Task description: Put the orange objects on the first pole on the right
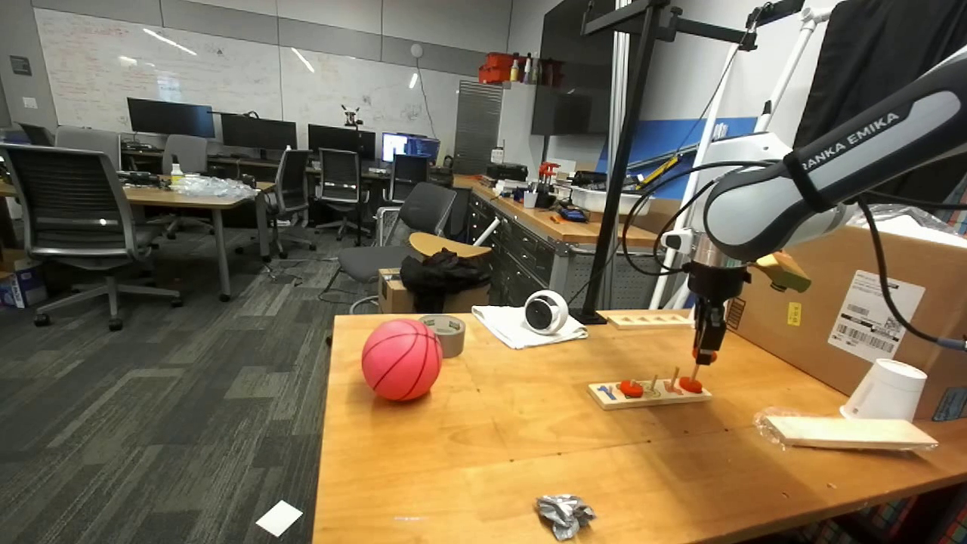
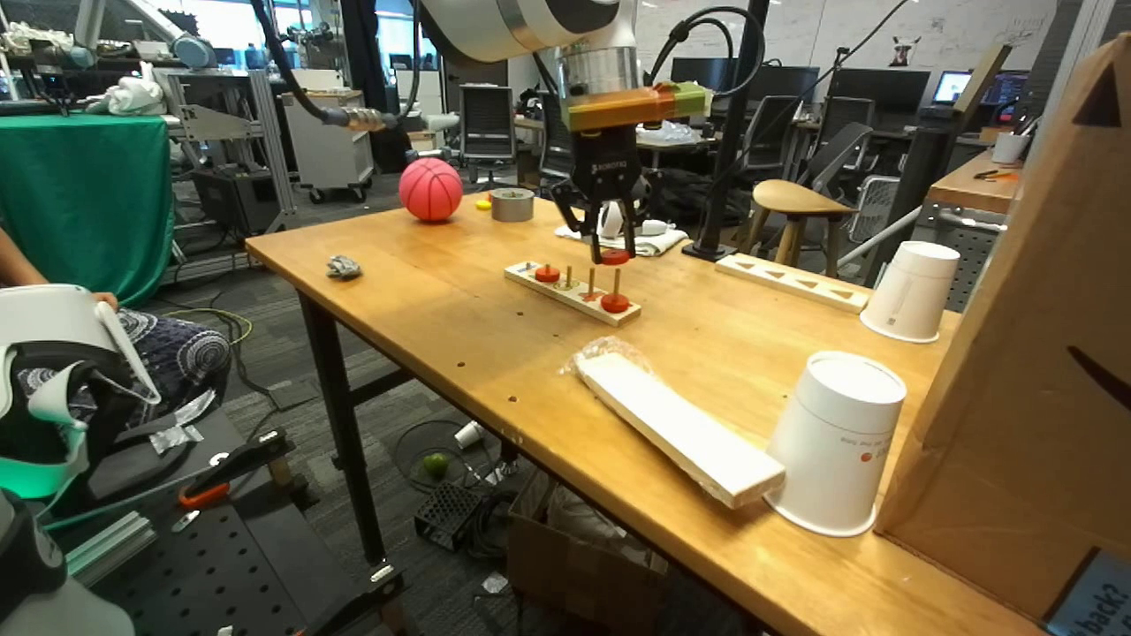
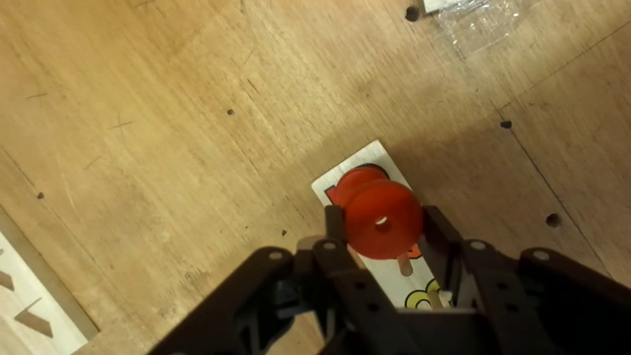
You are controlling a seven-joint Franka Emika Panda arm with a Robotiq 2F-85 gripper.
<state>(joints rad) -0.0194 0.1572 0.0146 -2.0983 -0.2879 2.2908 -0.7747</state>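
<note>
A pale wooden board with several upright poles lies on the table; it shows in both exterior views. My gripper is shut on a small red-orange disc with a centre hole. It holds this disc just above the end pole nearest the box. In an exterior view the pole's top is right below the disc. Another orange disc sits at the base of that end pole; it is partly hidden under the held disc in the wrist view. A further orange disc sits toward the board's far end.
A pink ball and a tape roll stand at the table's far end. A wrapped wooden plank, paper cups and a large cardboard box lie near the board. Crumpled foil lies by the edge.
</note>
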